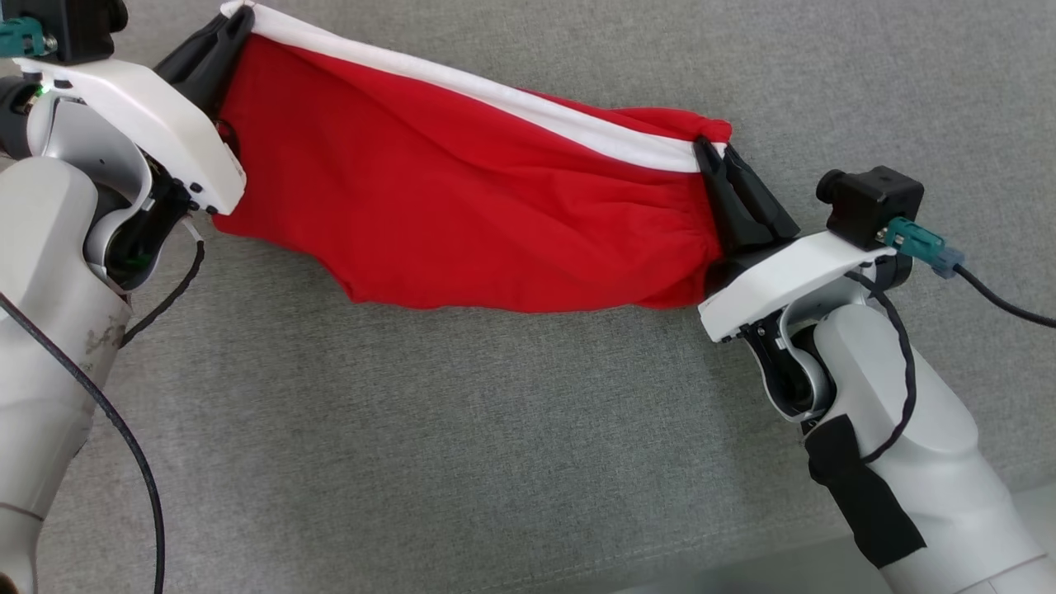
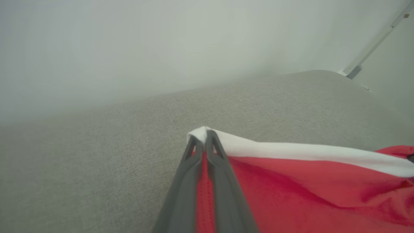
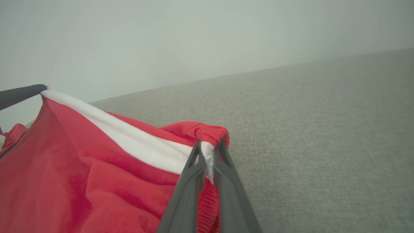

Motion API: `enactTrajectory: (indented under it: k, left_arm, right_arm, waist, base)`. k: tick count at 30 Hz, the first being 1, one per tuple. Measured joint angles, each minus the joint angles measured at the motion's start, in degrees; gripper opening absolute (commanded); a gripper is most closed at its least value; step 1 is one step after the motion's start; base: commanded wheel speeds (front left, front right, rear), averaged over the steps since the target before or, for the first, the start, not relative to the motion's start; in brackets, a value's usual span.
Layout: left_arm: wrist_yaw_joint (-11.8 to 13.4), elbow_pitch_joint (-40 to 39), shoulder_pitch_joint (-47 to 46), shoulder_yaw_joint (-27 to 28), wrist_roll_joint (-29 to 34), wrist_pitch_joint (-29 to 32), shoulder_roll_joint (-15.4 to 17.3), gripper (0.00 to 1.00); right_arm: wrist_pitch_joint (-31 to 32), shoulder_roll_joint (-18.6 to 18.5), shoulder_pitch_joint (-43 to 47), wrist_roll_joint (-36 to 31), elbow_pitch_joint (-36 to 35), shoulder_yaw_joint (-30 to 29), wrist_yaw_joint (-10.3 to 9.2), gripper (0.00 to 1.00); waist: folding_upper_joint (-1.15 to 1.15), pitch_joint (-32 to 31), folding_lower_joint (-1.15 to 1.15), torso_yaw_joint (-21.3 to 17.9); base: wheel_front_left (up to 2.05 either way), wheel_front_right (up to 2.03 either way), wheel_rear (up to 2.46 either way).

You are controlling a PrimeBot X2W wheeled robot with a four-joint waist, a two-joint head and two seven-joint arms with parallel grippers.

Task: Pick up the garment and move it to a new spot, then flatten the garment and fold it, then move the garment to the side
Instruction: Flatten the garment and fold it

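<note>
The soft, light red cloth garment with a white band (image 1: 462, 206) sags between both grippers over the grey woven surface (image 1: 495, 454); it looks limp and is best held at the band's corners. The left gripper (image 1: 238, 18) is clamped on its far-left corner. The right gripper (image 1: 708, 150) pinches the far right corner, and both forearms angle inward.

You count one garment (image 1: 462, 206), red with a white band; two grippers, the left gripper (image 1: 237, 18) and the right gripper (image 1: 707, 151); and one grey tabletop (image 1: 495, 445) beneath.
</note>
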Motion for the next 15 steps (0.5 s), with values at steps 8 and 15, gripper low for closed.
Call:
enactTrajectory:
  k: [8, 15]
  left_arm:
    - [-0.01, 3.67, -3.19, -4.81, -3.23, -0.79, 0.80, 0.21]
    - [-0.01, 5.44, -3.94, -8.22, -5.38, -5.68, 1.92, 1.00]
  right_arm:
    - [0.00, 0.09, -2.23, 3.67, 1.48, 2.48, 0.00, 1.00]
    - [0.00, 0.07, -2.01, 4.71, -0.41, 3.04, 0.00, 1.00]
  waist:
    - [0.00, 1.89, 0.00, -1.53]
    - [0.00, 1.64, 0.00, -1.68]
  base:
    - [0.00, 0.00, 0.00]
    - [0.00, 0.00, 0.00]
